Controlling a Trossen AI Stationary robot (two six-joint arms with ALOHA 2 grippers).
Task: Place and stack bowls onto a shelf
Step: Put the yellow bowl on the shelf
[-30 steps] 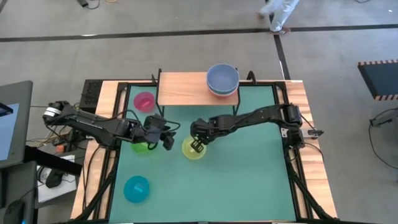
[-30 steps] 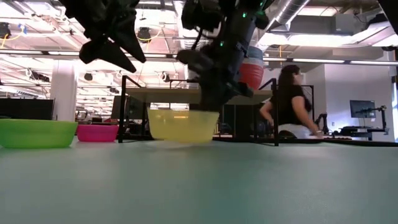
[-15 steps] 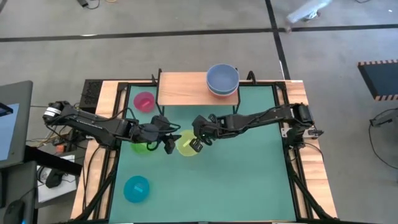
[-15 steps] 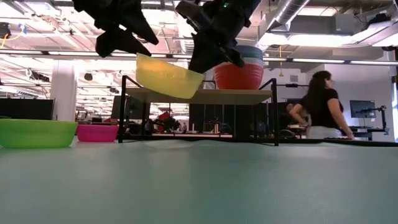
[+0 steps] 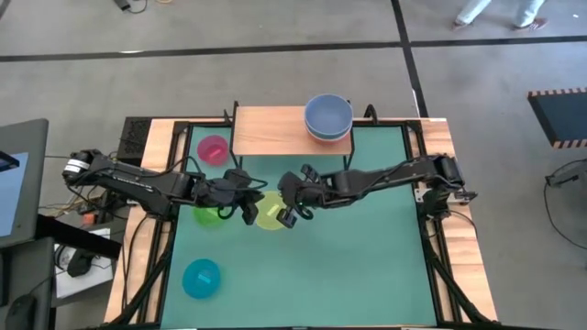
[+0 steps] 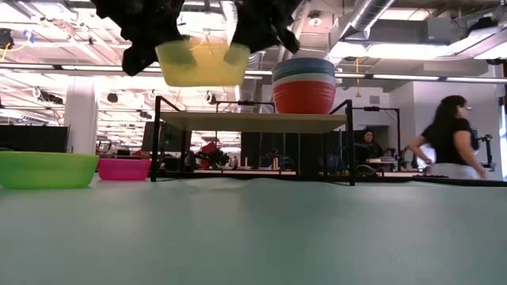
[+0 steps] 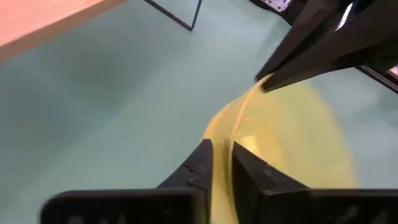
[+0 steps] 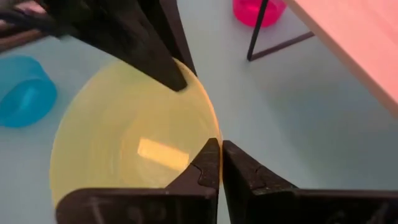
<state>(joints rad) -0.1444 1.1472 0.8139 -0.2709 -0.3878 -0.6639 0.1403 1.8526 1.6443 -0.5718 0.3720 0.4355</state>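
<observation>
A yellow bowl [image 5: 270,213] hangs high over the green mat, mouth up, between my two grippers. My left gripper [image 5: 249,211] is shut on its left rim and my right gripper [image 5: 290,213] on its right rim. In the low view the yellow bowl [image 6: 202,65] sits above the level of the shelf top [image 6: 253,121]. The wooden shelf [image 5: 271,130] stands at the far edge, with a stack of bowls [image 5: 327,117] on its right end. A green bowl [image 5: 207,217], a pink bowl [image 5: 213,148] and a cyan bowl [image 5: 201,278] rest on the mat. My left gripper pinches the yellow bowl's rim [image 7: 235,124] on the bowl's left side, one finger inside and one outside. It comes from the table's left, slanting down. The bowl is lifted clear and level. My right gripper pinches the opposite rim [image 8: 214,127], one finger inside the bowl and one outside. It reaches in from the table's right, slanting down. The bowl hangs level between the two grippers, clear of the mat.
The shelf's left and middle parts [image 5: 261,130] are bare wood. Black frame rails [image 5: 431,238] run along the table's sides. A person [image 6: 447,146] moves in the room behind the table.
My right gripper has raised the yellow bowl off the mat and carried it a little toward the table's left; the bowl tipped on the way and now hangs level. My left gripper has shut on the bowl's left rim.
</observation>
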